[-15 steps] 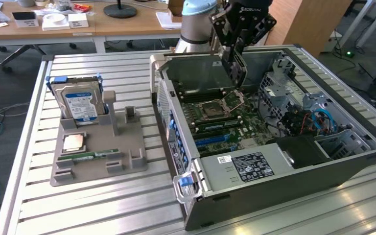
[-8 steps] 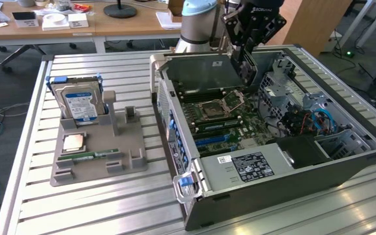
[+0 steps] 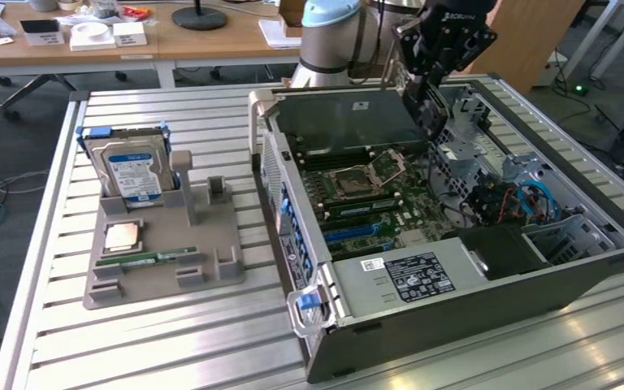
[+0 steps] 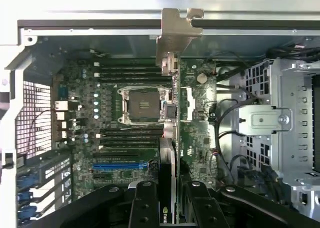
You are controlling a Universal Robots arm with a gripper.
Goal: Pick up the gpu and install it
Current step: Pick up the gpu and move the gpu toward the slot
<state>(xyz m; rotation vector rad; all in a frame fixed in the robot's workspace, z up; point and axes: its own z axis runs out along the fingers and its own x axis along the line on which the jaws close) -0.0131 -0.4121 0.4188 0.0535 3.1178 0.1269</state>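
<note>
Slatted metal table (image 3: 182, 341), open PC case (image 3: 453, 284) on it by the edge at the exterior view's right. Exterior: gripper (image 3: 429, 75) over the case's far end, gpu (image 3: 431, 106) hanging edge-down over the motherboard (image 3: 366, 195). Wrist: fingers (image 4: 144, 203) clamped on gpu (image 4: 170, 138), bracket (image 4: 180, 32) at the case's rim.

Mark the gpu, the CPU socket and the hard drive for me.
gpu (image 4: 170, 138): wrist view, on its near edge, mid-card.
CPU socket (image 4: 139, 105): wrist view, centre of the socket.
hard drive (image 3: 134, 175): exterior view, on its blue label.
</note>
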